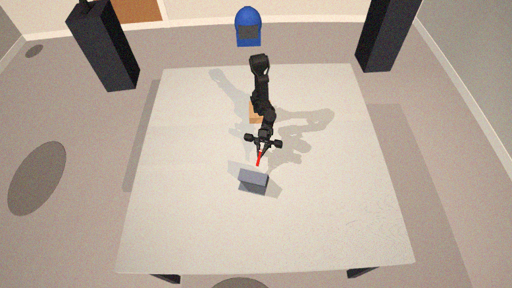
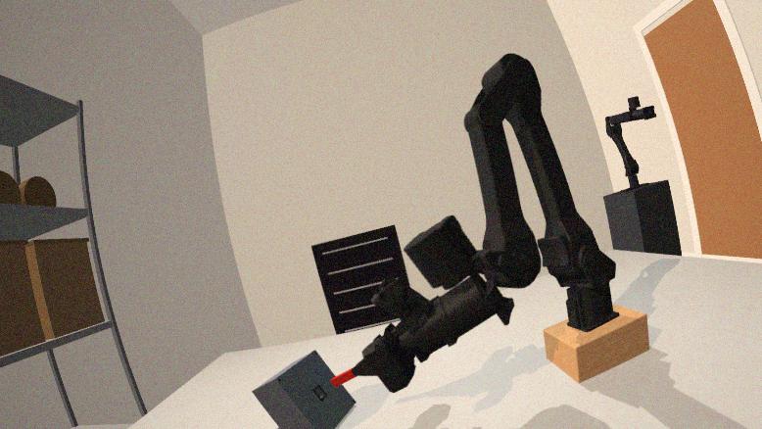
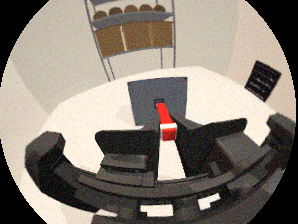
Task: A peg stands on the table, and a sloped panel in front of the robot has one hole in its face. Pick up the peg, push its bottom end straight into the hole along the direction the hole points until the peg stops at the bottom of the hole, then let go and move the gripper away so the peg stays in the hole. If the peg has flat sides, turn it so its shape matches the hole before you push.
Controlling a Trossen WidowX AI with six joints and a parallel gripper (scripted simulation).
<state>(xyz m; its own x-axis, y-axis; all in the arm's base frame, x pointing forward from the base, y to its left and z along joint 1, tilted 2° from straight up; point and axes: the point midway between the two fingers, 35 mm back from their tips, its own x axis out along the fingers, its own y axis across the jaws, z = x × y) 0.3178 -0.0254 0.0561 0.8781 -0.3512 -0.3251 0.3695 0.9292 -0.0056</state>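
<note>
My gripper is shut on the red square-sided peg, which has a white band near its top end. The peg is tilted, its free end pointing down toward the sloped blue-grey panel. The panel's square hole is in full view in the exterior view, with a small gap between it and the peg's end. In the wrist view the peg's end overlaps the hole's lower edge. The hole is hidden in the top view.
The panel block stands on the pale table in front of the arm. The arm's base sits on a wooden block behind the gripper. A shelf rack and a dark slatted panel stand beyond the table.
</note>
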